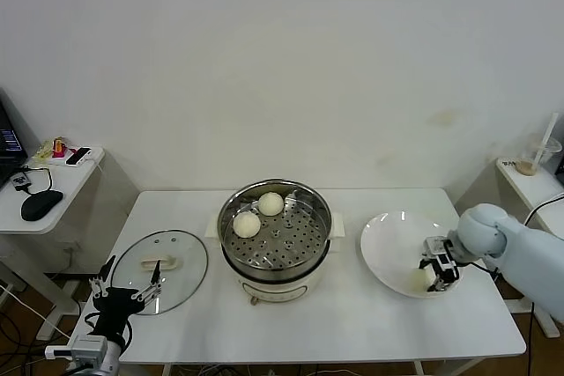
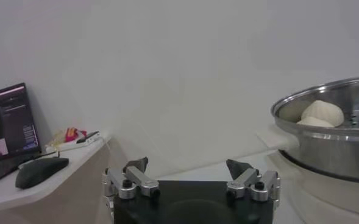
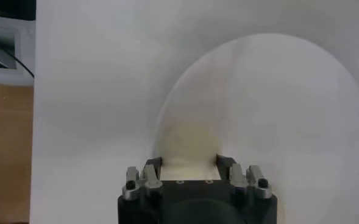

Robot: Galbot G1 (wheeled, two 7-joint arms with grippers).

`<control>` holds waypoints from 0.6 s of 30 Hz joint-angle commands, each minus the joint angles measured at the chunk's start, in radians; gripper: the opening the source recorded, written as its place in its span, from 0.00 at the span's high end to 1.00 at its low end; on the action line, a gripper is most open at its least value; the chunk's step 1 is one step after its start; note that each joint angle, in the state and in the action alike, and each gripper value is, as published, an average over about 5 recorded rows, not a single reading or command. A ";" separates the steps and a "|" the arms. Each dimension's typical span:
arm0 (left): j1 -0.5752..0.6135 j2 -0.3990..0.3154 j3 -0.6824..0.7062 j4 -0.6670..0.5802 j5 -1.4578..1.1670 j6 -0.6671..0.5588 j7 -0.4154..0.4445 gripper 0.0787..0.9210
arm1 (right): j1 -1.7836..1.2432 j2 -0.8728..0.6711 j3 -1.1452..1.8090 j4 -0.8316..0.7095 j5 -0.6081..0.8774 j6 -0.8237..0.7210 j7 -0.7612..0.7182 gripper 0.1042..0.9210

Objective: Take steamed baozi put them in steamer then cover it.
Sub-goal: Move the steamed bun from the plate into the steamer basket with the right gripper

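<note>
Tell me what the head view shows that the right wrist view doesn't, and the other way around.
Only the head view shows the steamer with two baozi inside, the glass cover lying on the table, and the left claw open near that cover. Only the right wrist view shows, close up, the claw's fingers pressed against both sides of a bun. Both show the white plate, the right claw shut on a baozi.

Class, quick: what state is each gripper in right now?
Left gripper: open, empty, parked near the lid.
Right gripper: shut on a baozi on the plate.
</note>
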 commanded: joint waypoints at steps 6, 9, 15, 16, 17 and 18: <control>0.003 0.012 -0.007 -0.003 -0.003 -0.001 0.000 0.12 | 0.335 -0.042 -0.078 0.032 0.146 0.013 -0.026 0.42; 0.002 0.012 -0.006 -0.003 -0.004 -0.002 0.001 0.12 | 0.449 -0.004 -0.136 0.028 0.196 0.009 -0.013 0.41; -0.001 0.007 0.000 0.003 -0.002 -0.004 0.003 0.12 | 0.664 0.142 -0.275 0.034 0.277 0.002 0.018 0.41; -0.002 0.006 -0.001 0.004 -0.002 -0.004 0.003 0.12 | 0.688 0.171 -0.288 0.035 0.287 0.000 0.023 0.41; -0.001 0.006 -0.001 0.004 -0.001 -0.004 0.002 0.12 | 0.714 0.204 -0.307 0.035 0.299 -0.001 0.031 0.41; -0.001 0.005 -0.002 0.004 -0.001 -0.004 0.002 0.12 | 0.735 0.234 -0.325 0.036 0.309 -0.002 0.039 0.41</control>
